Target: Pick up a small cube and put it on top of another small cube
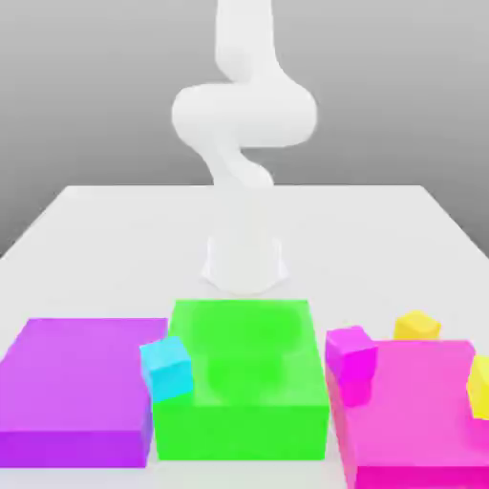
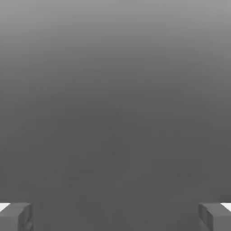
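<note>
A small yellow cube (image 1: 417, 325) rests on the table just behind the big flat magenta block (image 1: 420, 420). At the exterior view's right edge a second yellow cube (image 1: 480, 387) is cut off by the frame. The small magenta-pink cube (image 1: 350, 351) is at that block's far left corner, close to the green block (image 1: 244, 382). The white arm (image 1: 244, 115) rises behind the blocks, well away from the cubes. In the hand view my gripper (image 2: 115, 217) is open: its grey fingertips (image 2: 16, 217) stand far apart with nothing between them.
A big purple block (image 1: 76, 387) lies at the exterior view's left. A small cyan cube (image 1: 167, 368) is wedged between it and the green block. The white table (image 1: 115, 248) stretches bare behind the blocks, around the arm's base (image 1: 245, 263).
</note>
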You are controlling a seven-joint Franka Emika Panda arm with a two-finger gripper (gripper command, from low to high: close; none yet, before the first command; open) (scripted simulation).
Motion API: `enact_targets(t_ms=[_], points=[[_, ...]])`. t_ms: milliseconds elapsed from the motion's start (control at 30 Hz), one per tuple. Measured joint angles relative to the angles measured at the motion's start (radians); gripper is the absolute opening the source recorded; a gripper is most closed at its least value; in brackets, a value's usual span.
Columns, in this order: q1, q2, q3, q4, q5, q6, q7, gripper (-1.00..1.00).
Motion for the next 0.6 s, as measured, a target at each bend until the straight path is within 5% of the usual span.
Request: enact_targets(t_ms=[600], points=[[0.055,0.526,0.443,-0.310,-0.185,0.314,0.332,0.00]])
